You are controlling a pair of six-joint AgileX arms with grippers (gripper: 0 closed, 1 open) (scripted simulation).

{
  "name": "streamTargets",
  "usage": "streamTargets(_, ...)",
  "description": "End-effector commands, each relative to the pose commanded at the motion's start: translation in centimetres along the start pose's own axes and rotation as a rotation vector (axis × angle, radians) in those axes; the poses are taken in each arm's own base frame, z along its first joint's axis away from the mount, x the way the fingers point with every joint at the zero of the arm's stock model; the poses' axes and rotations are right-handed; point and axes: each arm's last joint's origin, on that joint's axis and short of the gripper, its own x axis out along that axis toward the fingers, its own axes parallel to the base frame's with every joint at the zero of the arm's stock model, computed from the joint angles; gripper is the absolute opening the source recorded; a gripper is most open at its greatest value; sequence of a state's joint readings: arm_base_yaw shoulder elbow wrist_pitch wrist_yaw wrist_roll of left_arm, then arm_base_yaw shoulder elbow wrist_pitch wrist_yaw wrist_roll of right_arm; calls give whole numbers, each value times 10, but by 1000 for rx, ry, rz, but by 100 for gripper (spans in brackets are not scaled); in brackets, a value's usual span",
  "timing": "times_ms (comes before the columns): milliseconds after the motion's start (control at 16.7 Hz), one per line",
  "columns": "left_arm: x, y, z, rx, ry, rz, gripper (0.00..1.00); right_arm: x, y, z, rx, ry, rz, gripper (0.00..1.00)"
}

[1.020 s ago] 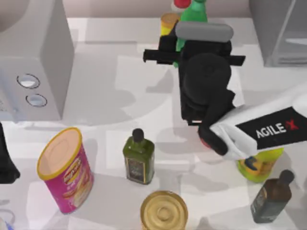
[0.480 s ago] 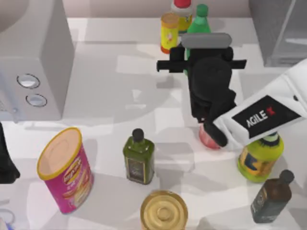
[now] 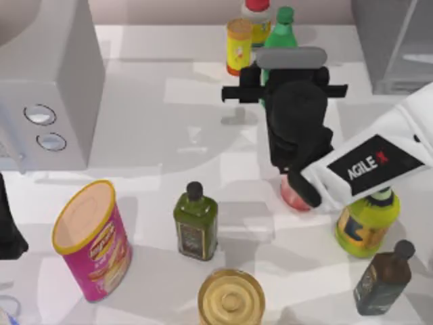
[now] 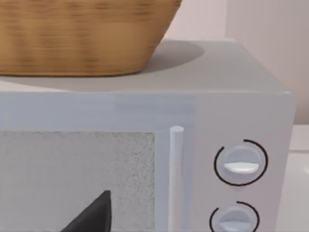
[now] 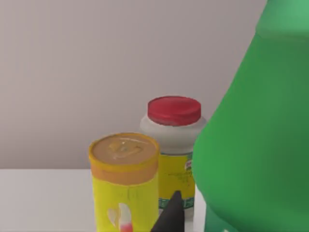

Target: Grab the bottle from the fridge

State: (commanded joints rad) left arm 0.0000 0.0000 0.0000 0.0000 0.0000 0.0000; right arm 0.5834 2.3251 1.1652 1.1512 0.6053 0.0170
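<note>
**Green bottle at the worktop's far edge**

We saw the smooth, slim green bottle (image 3: 284,30) upright near the worktop's far edge, its lower body hidden beneath our right gripper (image 3: 287,68). We could not tell how those jaws stood. The boxy grey fridge (image 3: 396,44) filled the far right corner, cut off. Our left arm stayed parked facing the microwave (image 4: 145,159).

Microwave (image 3: 47,88) with basket (image 4: 82,34) on top, pink canister (image 3: 91,240), olive bottle (image 3: 195,222)
</note>
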Motion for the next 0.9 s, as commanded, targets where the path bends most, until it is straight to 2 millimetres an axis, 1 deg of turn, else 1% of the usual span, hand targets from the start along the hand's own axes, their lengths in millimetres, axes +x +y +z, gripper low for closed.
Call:
streamTargets(540,0,0,0,0,0,0,100,0,0,0,0,0,0,98)
streamTargets(600,0,0,0,0,0,0,100,0,0,0,0,0,0,100)
streamTargets(900,0,0,0,0,0,0,100,0,0,0,0,0,0,100)
